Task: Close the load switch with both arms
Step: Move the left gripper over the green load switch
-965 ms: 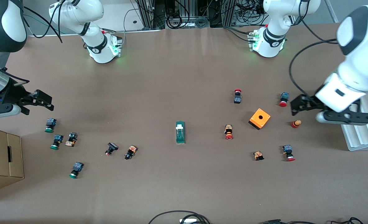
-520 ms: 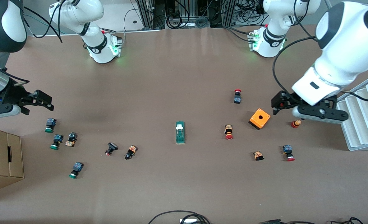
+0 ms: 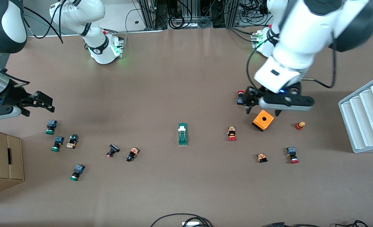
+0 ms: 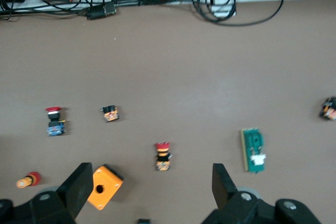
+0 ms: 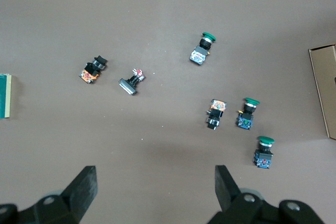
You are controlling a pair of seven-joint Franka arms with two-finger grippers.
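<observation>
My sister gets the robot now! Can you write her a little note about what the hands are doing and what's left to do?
Left hand: open, holding nothing, up over the orange box toward the left arm's end of the table.
Right hand: open, holding nothing, waiting over bare table at the right arm's end, by the green-capped buttons.
Load switch: lying flat mid-table, its white lever at the end farther from the front camera. Neither hand touches it.
Done: nothing on the switch yet.
Left: bring both hands to the switch, probably one to steady it and one to push the lever shut.
</observation>
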